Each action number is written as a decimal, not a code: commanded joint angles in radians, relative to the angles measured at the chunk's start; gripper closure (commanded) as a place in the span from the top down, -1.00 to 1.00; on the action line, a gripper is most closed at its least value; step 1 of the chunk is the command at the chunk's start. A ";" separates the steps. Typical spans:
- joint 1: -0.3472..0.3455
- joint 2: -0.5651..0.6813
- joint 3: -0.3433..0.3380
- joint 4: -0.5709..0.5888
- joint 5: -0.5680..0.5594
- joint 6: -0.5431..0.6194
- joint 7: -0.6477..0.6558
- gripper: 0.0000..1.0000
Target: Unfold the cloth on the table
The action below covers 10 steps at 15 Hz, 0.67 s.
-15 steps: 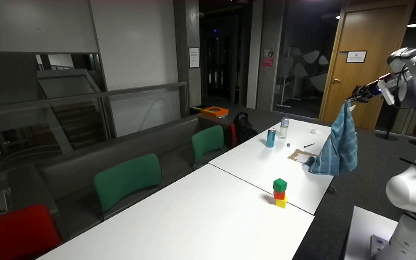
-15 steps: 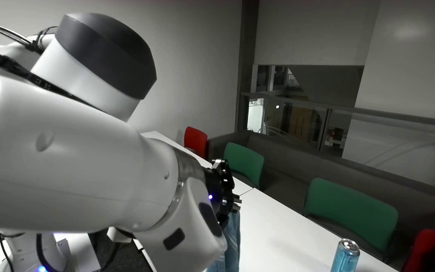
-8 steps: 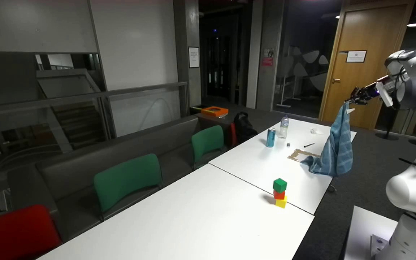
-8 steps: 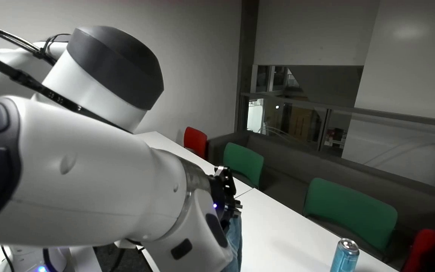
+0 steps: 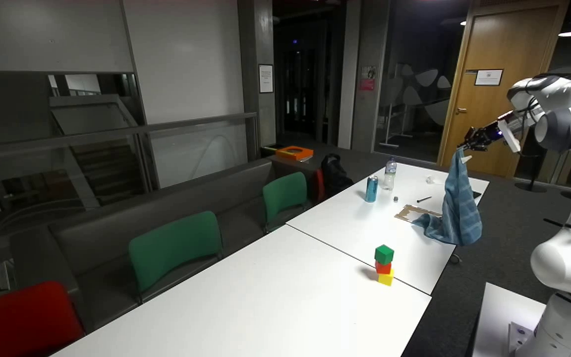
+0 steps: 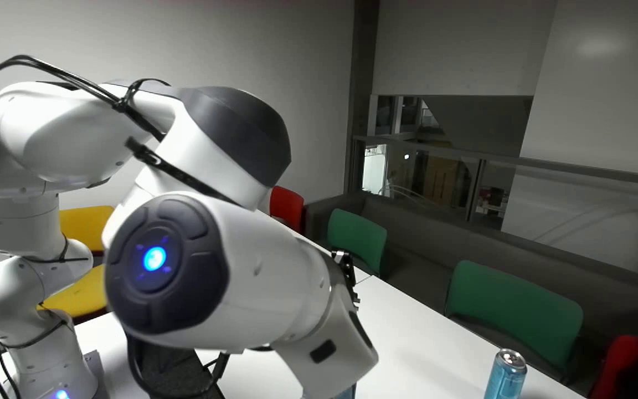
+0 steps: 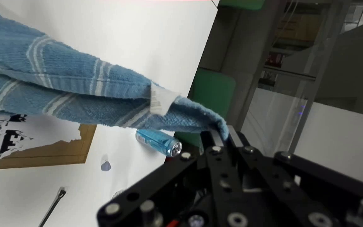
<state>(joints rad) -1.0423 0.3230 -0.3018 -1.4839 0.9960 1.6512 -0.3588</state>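
The black two-fingered gripper (image 7: 222,135) pinched a gathered end of the blue, white-striped terry cloth (image 7: 68,75), just beside its small white label (image 7: 161,100). From there the cloth hung in long folds, its lower left part appearing to rest on the far section of the smooth white rectangular counter (image 5: 355,225), while its right side seemed to reach past the right edge. It looked light, soft and limp, its nap unlikely to slip; a free lower corner would probably make the best next hold.
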 commanded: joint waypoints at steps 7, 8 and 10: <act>0.180 -0.070 0.009 -0.057 -0.105 0.020 0.035 -0.97; 0.193 -0.078 0.008 -0.060 -0.107 0.017 0.041 -0.97; 0.222 -0.097 0.008 -0.073 -0.114 0.025 0.053 -0.97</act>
<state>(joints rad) -0.8599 0.2949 -0.2902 -1.4959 0.9039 1.6537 -0.3343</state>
